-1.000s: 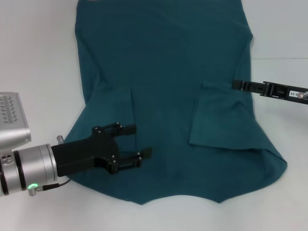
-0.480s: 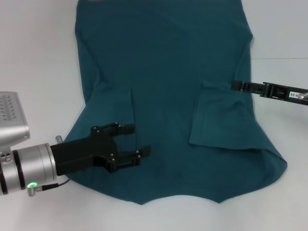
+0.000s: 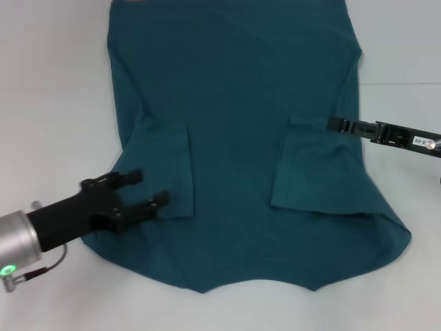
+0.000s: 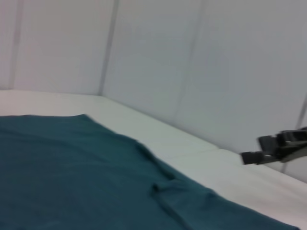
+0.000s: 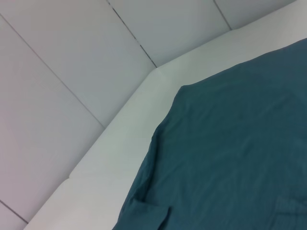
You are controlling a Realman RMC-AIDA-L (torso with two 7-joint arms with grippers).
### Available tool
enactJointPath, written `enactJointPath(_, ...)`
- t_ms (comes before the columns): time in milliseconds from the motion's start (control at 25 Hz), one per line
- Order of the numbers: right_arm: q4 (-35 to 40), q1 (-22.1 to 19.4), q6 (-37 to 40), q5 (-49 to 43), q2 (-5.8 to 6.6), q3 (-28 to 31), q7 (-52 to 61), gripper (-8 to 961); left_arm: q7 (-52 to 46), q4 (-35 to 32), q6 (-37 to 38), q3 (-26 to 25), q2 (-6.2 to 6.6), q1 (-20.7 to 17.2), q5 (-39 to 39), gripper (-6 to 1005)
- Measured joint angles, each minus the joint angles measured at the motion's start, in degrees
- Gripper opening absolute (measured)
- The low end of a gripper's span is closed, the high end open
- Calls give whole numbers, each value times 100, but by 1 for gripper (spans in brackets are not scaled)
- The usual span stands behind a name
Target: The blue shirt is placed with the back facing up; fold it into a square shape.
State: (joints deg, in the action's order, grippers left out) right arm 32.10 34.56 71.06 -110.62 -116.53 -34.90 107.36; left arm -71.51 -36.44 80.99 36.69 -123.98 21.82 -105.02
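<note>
The left gripper (image 3: 145, 189) has its jaws spread, holding nothing. Its two black fingers (image 3: 126, 178) point right and slightly far, over the near left part of the shirt (image 3: 234, 89), over the folded-in left sleeve (image 3: 169, 172). Whether the fingertips touch the cloth cannot be told. Its arm runs back to the near left edge of the head view.

The right gripper (image 3: 332, 124) reaches in from the right, its tip at the shirt's right edge, just by the far corner of the folded-in right sleeve (image 3: 313, 165). Whether its jaws are spread or pressed together cannot be told. In the left wrist view it shows far off, above the white table (image 4: 201, 163).

The shirt lies flat on the table (image 3: 48, 83), plain side up, both sleeves folded inward. Its near edge is wavy; its far end runs out of the head view.
</note>
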Motion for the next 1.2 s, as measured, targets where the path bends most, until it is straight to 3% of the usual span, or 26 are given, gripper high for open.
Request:
enactJointPath(440, -9, 26, -64, 50, -131, 80, -53, 934, -154, -321, -345, -184, -10, -480, -266, 778)
enactJointPath(1200, -20, 16, -66, 50, -181, 77, -59, 931, -105, -376, -1108, -189, -21, -522, -774, 772)
